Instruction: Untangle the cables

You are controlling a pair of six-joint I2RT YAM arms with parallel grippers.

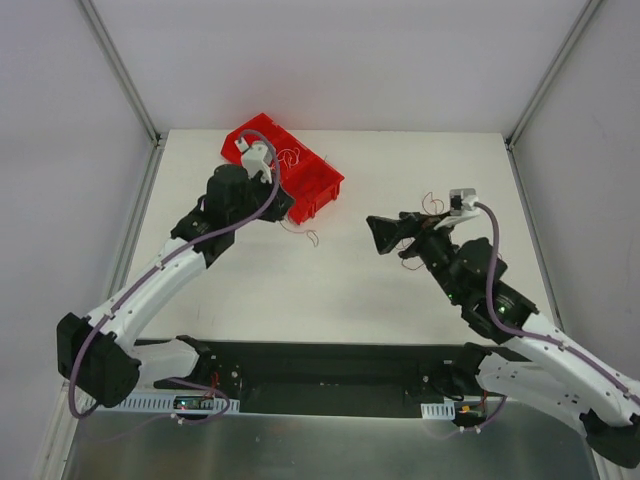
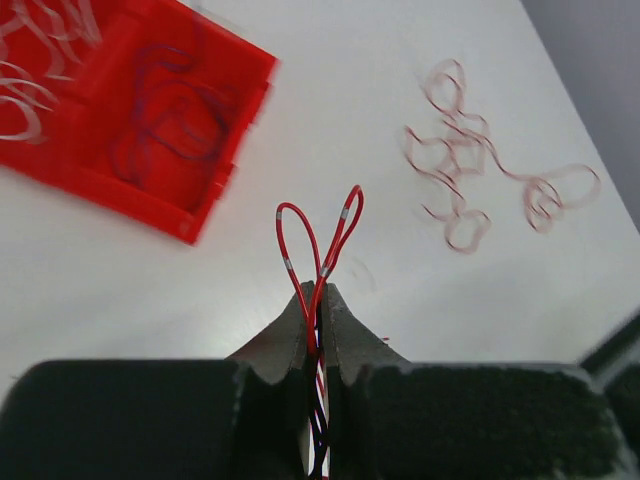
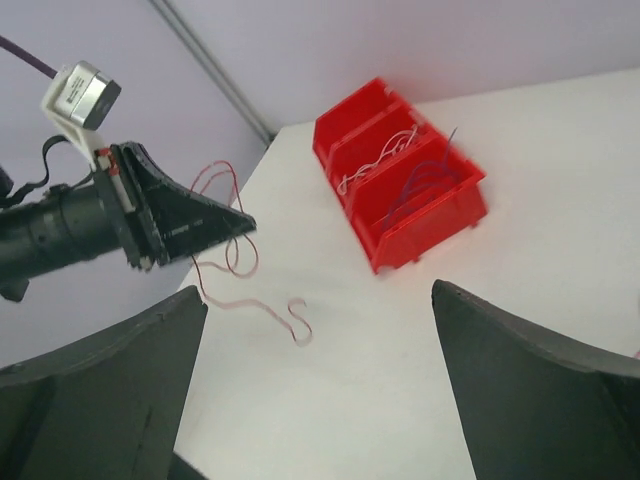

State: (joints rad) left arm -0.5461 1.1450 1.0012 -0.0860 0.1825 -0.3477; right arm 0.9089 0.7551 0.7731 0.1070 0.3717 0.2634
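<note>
Held: red cable [image 2: 326, 268], loop pinched in shut left gripper [image 2: 318, 300]; right gripper [image 3: 320, 290] jaws wide, empty; tangle [image 2: 455, 165] loose on table [image 2: 330, 120], apart; risk: thin wire slips free, or pulling tightens knots.

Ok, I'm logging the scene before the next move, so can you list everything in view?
held cables: a few strands, red, pinched in the left gripper, one end trailing down to the table
loose tangle: one, red and whitish, lying on the table toward the right arm
binned cables: count unclear, whitish in one compartment, dark purplish in the next
bin: one, red, with compartments, on the far left part of the table
table: one, white, under everything
left gripper: one, black, shut on the held cables, just off the bin
right gripper: one, black, open and holding nothing, on the table's right side, pointing toward the left gripper
</note>
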